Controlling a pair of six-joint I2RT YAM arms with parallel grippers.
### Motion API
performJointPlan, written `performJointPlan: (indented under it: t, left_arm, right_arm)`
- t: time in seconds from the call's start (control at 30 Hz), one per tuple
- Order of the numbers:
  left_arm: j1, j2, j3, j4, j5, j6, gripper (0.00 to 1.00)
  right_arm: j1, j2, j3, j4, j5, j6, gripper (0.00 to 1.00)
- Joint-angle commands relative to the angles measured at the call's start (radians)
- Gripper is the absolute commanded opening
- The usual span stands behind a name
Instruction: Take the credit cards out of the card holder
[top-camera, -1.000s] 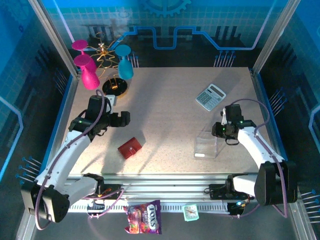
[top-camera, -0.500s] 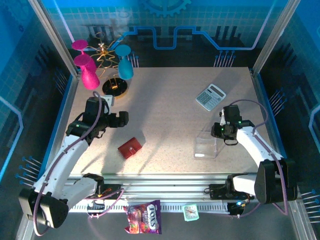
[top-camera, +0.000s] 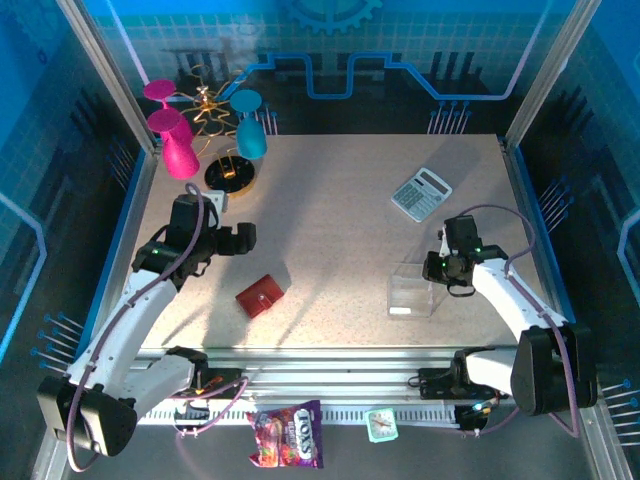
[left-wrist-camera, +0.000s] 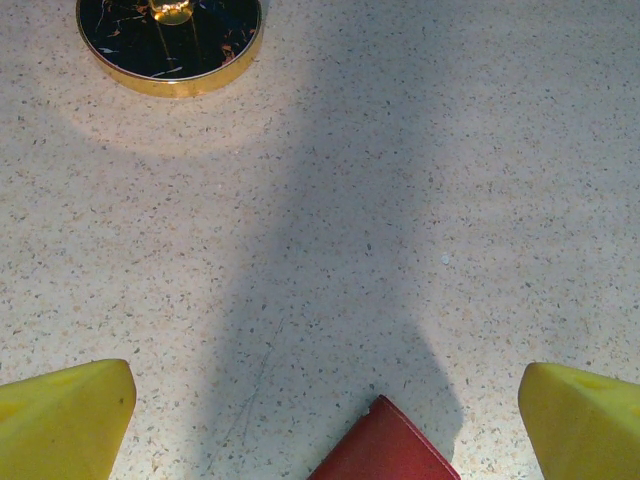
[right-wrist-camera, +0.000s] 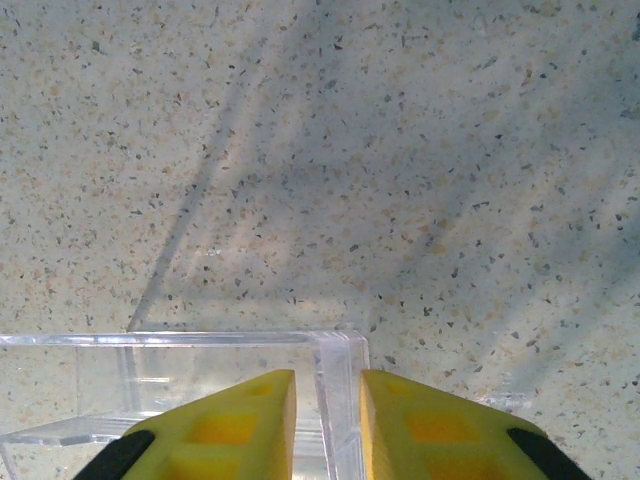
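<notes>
The card holder (top-camera: 260, 296), red and folded shut, lies flat on the table left of centre; one corner of it (left-wrist-camera: 385, 452) shows at the bottom of the left wrist view. No credit cards show; they are hidden. My left gripper (top-camera: 240, 238) hovers open behind and to the left of the holder, and its yellow fingers stand wide apart (left-wrist-camera: 325, 390) with bare table between them. My right gripper (top-camera: 437, 270) sits at the far right corner of a clear plastic box (top-camera: 412, 292). Its jaws (right-wrist-camera: 328, 385) are still part open around the box's wall (right-wrist-camera: 335, 350).
A grey calculator (top-camera: 421, 193) lies at the back right. A black, gold-rimmed stand base (top-camera: 232, 173) (left-wrist-camera: 170, 40) sits at the back left, with pink cups (top-camera: 176, 150) and a teal cup (top-camera: 250, 135) around it. A candy packet (top-camera: 288, 435) lies below the table's front rail.
My right gripper has slid a little nearer and lower along the clear box and its jaws have narrowed around the wall. The left arm shifted slightly and then held still.
</notes>
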Motion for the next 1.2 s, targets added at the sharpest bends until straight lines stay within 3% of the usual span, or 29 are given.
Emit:
performJointPlan:
  t: [0.0, 0.5, 0.87, 1.17]
  left_arm:
    - [-0.003, -0.008, -0.014, -0.014, -0.005, 0.014, 0.99]
    - [-0.002, 0.013, -0.008, -0.014, 0.015, -0.005, 0.99]
    - [-0.004, 0.007, -0.016, -0.009, 0.020, -0.002, 0.99]
    - [-0.004, 0.038, -0.006, -0.034, 0.074, -0.102, 0.99]
  right_arm:
    - [0.016, 0.001, -0.009, -0.012, 0.000, 0.011, 0.23]
    - [0.034, 0.030, 0.010, -0.002, 0.002, 0.009, 0.20]
    - [0.058, 0.028, 0.017, -0.015, 0.022, 0.003, 0.11]
    - [0.125, 0.043, 0.079, -0.032, 0.055, 0.031, 0.08]
